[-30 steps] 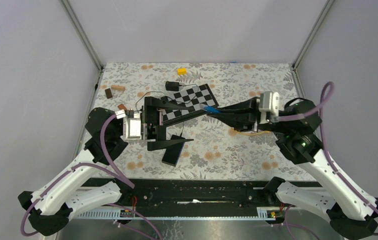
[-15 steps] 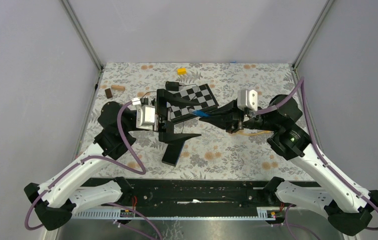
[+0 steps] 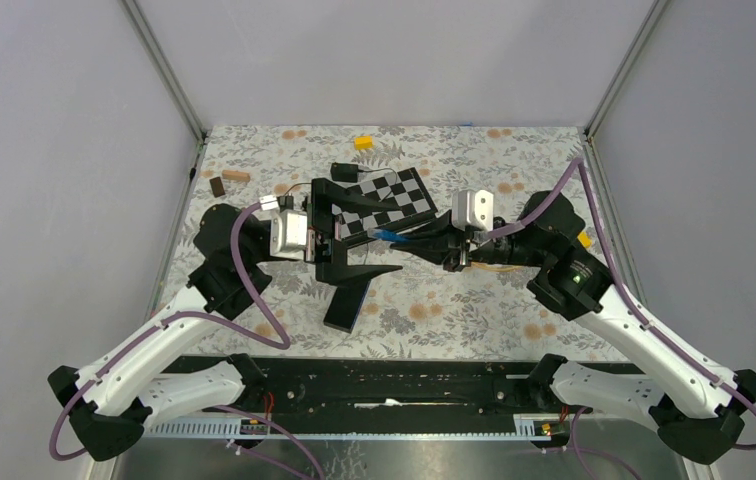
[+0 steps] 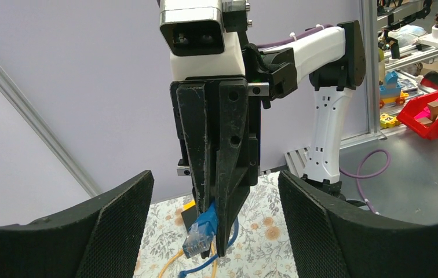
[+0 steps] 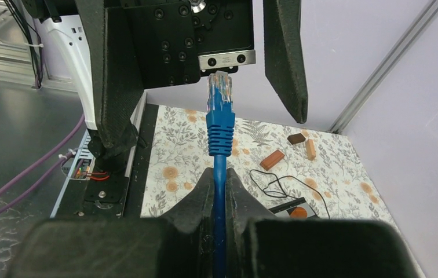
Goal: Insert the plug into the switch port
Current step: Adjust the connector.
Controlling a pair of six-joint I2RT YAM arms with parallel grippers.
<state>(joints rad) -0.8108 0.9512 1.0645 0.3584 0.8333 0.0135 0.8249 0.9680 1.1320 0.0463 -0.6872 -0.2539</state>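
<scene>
The left arm reaches in from the lower left of the overhead view, its wrist level and turned toward the centre. The left gripper is released, its fingers spread wide. The right arm comes in from the lower right, forearm stretched leftward. The right gripper is clenched on the blue cable just behind the plug. The two grippers face each other nose to nose, raised above the surface.

Below them lies a floral-patterned mat with a checkerboard at upper centre. A yellow block and small wooden blocks lie near the far edge. A black block lies at lower centre, and an orange cable runs under the right arm. Plain grey walls and metal corner posts close the space in.

The plug sits at the centre of the overhead view, between the spread left fingers. Its long axis runs left to right, with the clear tip pointing left at the left gripper's palm. In the right wrist view the tip sits just below that palm's silver plate; whether they touch I cannot tell.
</scene>
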